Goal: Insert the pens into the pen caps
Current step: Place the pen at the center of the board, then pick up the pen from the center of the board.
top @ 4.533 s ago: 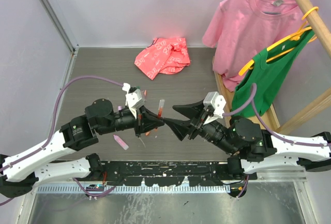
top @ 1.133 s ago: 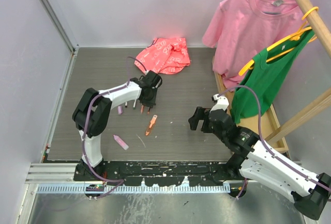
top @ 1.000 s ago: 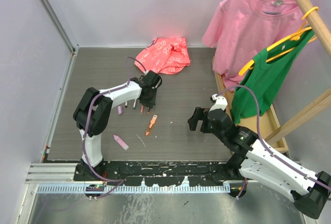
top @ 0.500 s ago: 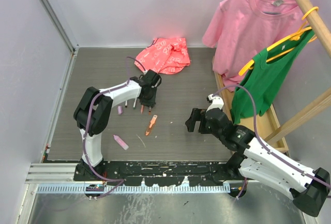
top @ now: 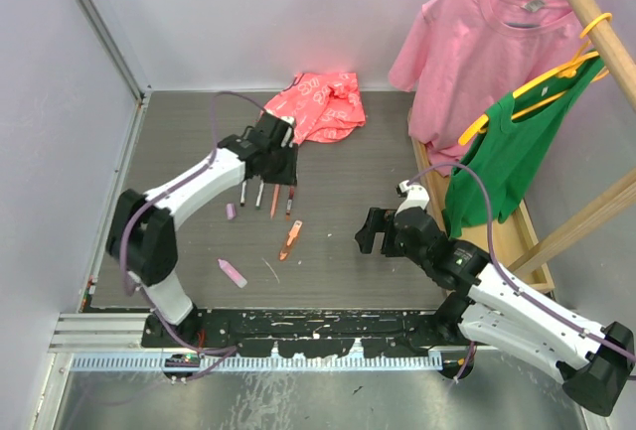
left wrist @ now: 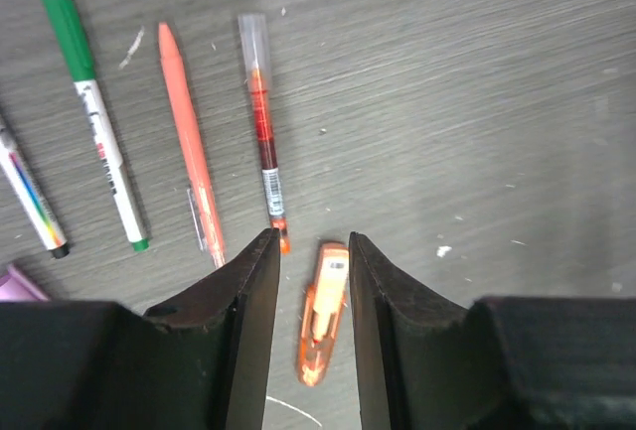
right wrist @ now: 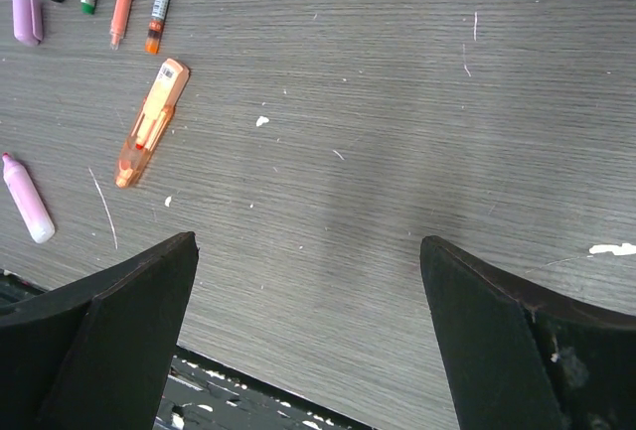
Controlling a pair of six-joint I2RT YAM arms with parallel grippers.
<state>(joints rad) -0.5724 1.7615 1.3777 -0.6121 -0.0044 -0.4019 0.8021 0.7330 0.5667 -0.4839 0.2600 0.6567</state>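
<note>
Four pens lie side by side on the floor: a white marker (left wrist: pixel 30 202), a green-capped white marker (left wrist: pixel 96 122), a salmon-orange pen (left wrist: pixel 189 167) and a dark red pen (left wrist: pixel 263 132) with a clear cap on it. The short orange one (left wrist: pixel 323 311) lies below them, also in the top view (top: pixel 290 239). A lilac cap (top: pixel 231 211) and the pink highlighter (top: pixel 233 272) lie to the left. My left gripper (left wrist: pixel 313 236) hovers above the row (top: pixel 281 174), narrowly open and empty. My right gripper (right wrist: pixel 308 243) is wide open and empty, to the right (top: pixel 370 231).
A red patterned cloth (top: pixel 313 102) lies at the back. A wooden rack (top: pixel 517 241) with a pink shirt (top: pixel 477 43) and a green shirt (top: pixel 507 152) stands at the right. Small white scraps (right wrist: pixel 262 121) dot the floor.
The dark red pen that both grippers held now lies in the row. My left gripper has risen and drawn back from the pens. My right arm has shifted slightly left.
</note>
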